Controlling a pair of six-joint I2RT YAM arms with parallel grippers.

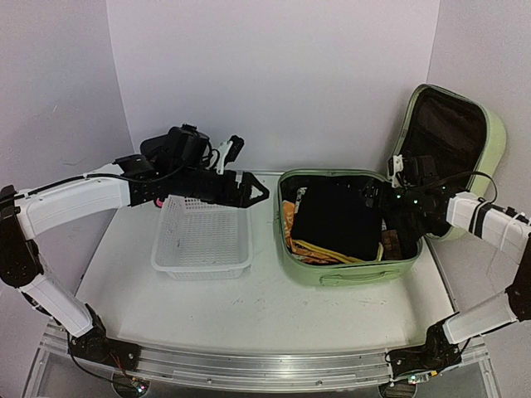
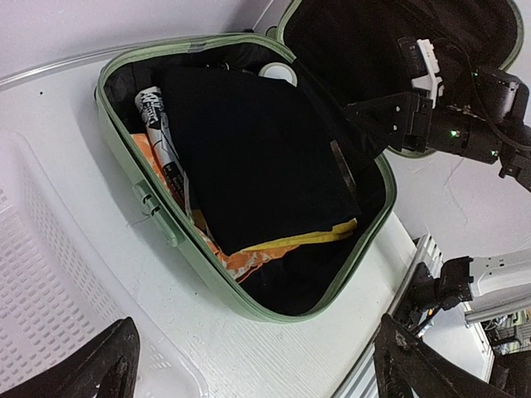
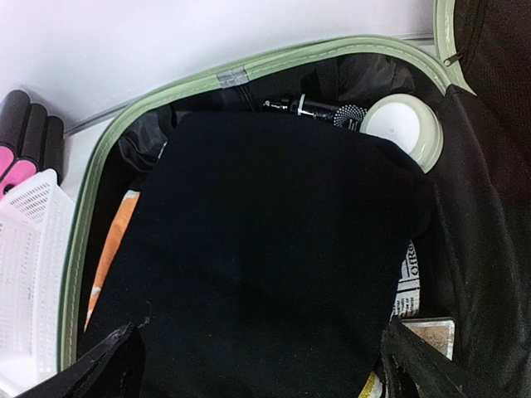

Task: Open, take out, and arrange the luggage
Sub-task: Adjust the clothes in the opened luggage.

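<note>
Nearest to me, at the near edge of the worktop, stand the two arm bases. Neither arm holds anything.

**Position.** The luggage (image 1: 348, 272) lies open toward the right edge of the worktop. Its lid (image 1: 491, 141) stands up past the far right corner. A white basket (image 1: 199, 267) sits left of the middle, just beside the luggage, and nothing shows inside it. A black drawer box with pink fronts (image 3: 21, 137) stands beyond the basket.

**Pincers.** The left pincer (image 1: 254, 191) hangs over the basket's far right corner with its jaws spread wide and nothing between them. The right pincer (image 3: 261, 352) is over the luggage, above the black cloth (image 1: 336, 220), equally wide and empty.

**Stage, as I judge it.** Opening is done. Unpacking has not visibly begun.

**Risks.**
- The cloth covers most of the contents, so lifting it could drag the orange item (image 1: 288, 217) out with it.
- The white jar (image 3: 404, 128) could be set rolling by the same pull.
- A deep grasp might catch the black lining instead of the cloth.
- The lid looks propped and not latched. A knock from the right arm could drop it.
- If the left arm reaches across, it could shove the light basket.

**Count.**
- Two arms and two pincers
- One luggage
- One basket
- One drawer box
- One black cloth
- One white jar
- One dark bottle (image 3: 311, 106)
- One printed packet (image 2: 158, 124)
- One orange item
- Whatever lies under the cloth cannot be counted
</note>
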